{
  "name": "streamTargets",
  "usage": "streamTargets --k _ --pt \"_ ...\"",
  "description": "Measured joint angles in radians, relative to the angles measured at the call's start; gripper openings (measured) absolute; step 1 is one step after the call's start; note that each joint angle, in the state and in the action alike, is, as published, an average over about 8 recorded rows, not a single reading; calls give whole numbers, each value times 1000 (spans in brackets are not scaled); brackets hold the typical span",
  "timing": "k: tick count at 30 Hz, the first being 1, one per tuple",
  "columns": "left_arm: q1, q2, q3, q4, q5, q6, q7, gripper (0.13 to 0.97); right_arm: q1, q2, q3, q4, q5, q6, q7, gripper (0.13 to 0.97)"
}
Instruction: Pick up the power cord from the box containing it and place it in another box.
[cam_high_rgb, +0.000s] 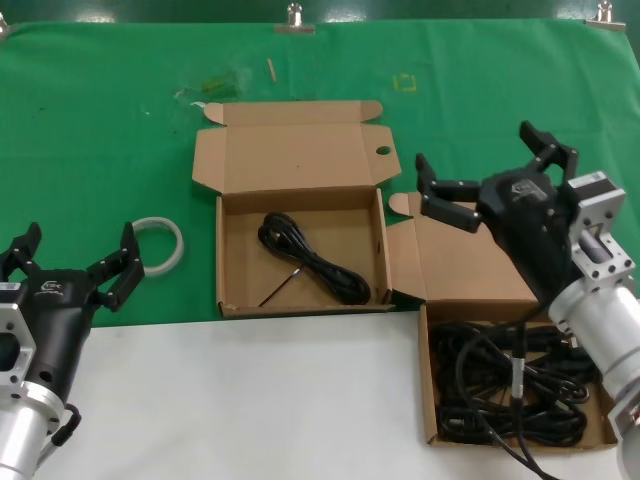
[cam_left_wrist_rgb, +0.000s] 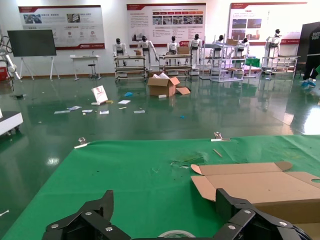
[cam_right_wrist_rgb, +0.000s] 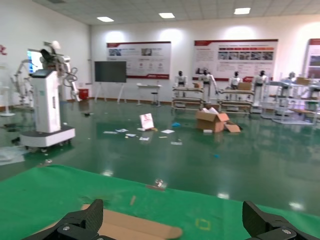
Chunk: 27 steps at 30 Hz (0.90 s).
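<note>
White tape ring (cam_high_rgb: 160, 243) beside left claw (cam_high_rgb: 72, 262)

Ahead of the matt black plastic left gripper (cam_high_rgb: 70, 257), whose fingers stand spread, green cloth (cam_high_rgb: 100, 130) with a soft, faintly wrinkled matt nap covers the table; just beside its right finger lies a smooth, glossy white ring (cam_high_rgb: 165, 243). Under the arm the surface is plain smooth white (cam_high_rgb: 250, 400). The shallow brown cardboard box (cam_high_rgb: 300, 240) to its right is dull, rough paperboard holding a thin black rubbery cord (cam_high_rgb: 315, 260) with a slight sheen. Below the matt black right gripper (cam_high_rgb: 495, 165), also spread, a twin cardboard box (cam_high_rgb: 470, 270) holds a tangle of black rubbery cords (cam_high_rgb: 515, 385); the wrist behind is brushed silver metal (cam_high_rgb: 600, 330)
</note>
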Motion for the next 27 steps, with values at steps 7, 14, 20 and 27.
streamTargets --k 7,14,20,27 --pt "0 0 0 0 0 0 0 742 -57 -35 72 4 -65 2 29 966" --pt "0 0 0 0 0 0 0 839 -114 -69 143 7 -131 3 57 966" --pt "0 0 0 0 0 0 0 912 -163 -99 204 11 -186 5 82 966" --pt "0 0 0 0 0 0 0 939 -208 -127 261 14 -238 6 105 966"
